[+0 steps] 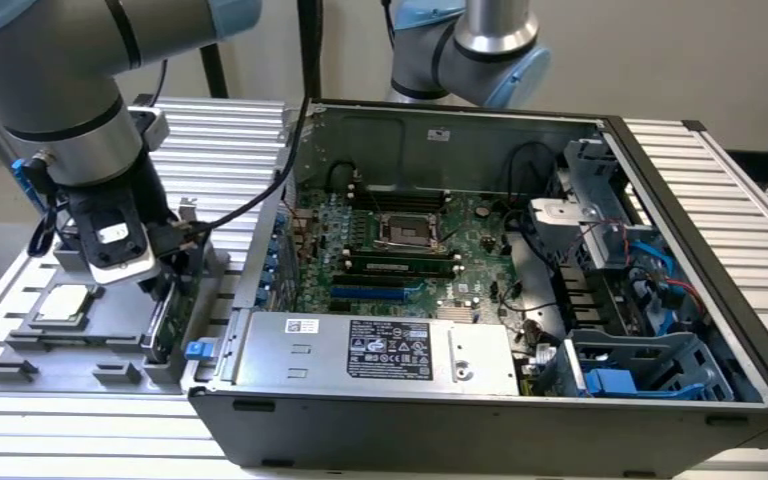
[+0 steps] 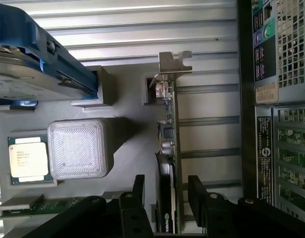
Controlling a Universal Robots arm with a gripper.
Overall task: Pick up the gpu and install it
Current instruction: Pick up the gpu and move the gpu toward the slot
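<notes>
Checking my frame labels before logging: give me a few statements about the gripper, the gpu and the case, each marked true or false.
1. The gripper stands open with a finger on either side of the gpu. True.
2. The gpu is already seated on the motherboard. False: it stands on edge in the grey holder outside the computer case.
3. The processor chip lies flat in the holder. True.
4. The computer case is closed. False: its side is open, showing the motherboard.
</notes>
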